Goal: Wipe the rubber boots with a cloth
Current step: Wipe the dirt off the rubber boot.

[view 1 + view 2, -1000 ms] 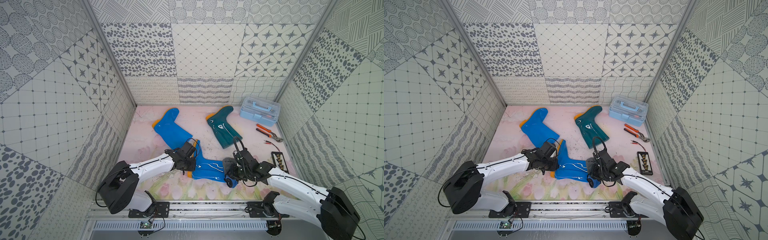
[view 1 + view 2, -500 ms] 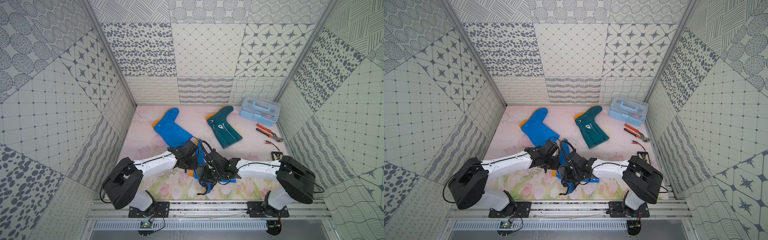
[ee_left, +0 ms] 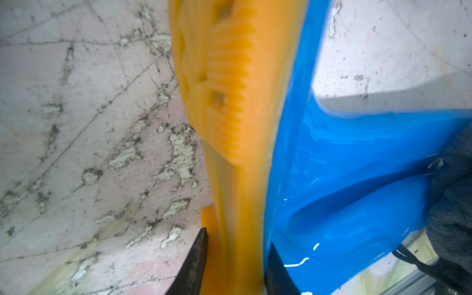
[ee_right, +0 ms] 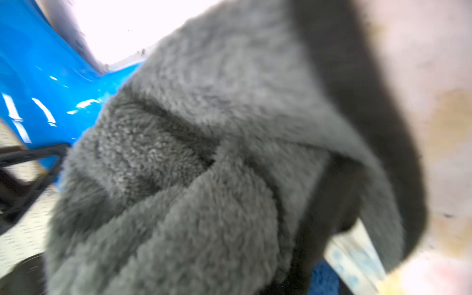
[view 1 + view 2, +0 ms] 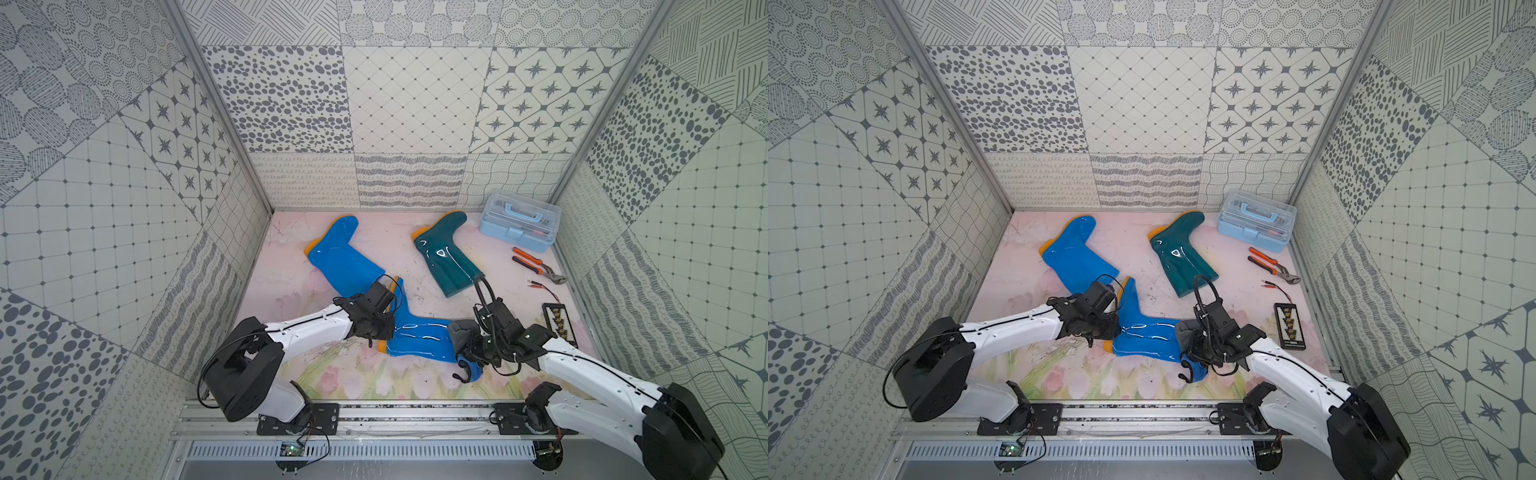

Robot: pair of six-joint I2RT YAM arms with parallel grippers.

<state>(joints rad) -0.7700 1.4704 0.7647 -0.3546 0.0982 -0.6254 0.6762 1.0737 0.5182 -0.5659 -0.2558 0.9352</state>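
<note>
Three rubber boots lie on the floor in both top views. A blue one (image 5: 340,259) is at the back left, a teal one (image 5: 446,257) at the back centre, and a second blue one (image 5: 419,340) (image 5: 1144,340) at the front. My left gripper (image 5: 380,332) (image 3: 236,245) is shut on the front boot's orange sole (image 3: 229,102), near the heel. The right gripper (image 5: 473,349) is shut on the grey cloth (image 5: 461,338) (image 4: 204,166), pressed against the open end of this boot's shaft. Cloth hides the right fingers. Its blue trim and black loop (image 5: 467,372) hang down.
A light blue toolbox (image 5: 517,226) stands at the back right. Orange-handled pliers (image 5: 536,266), thin red-tipped leads (image 5: 540,286) and a black tray of small parts (image 5: 557,324) lie along the right wall. Patterned walls close in three sides.
Half a second ago the right gripper and cloth were over the front boot's foot, near the left gripper. They have swept back right to the shaft's open end. The left gripper has kept its hold.
</note>
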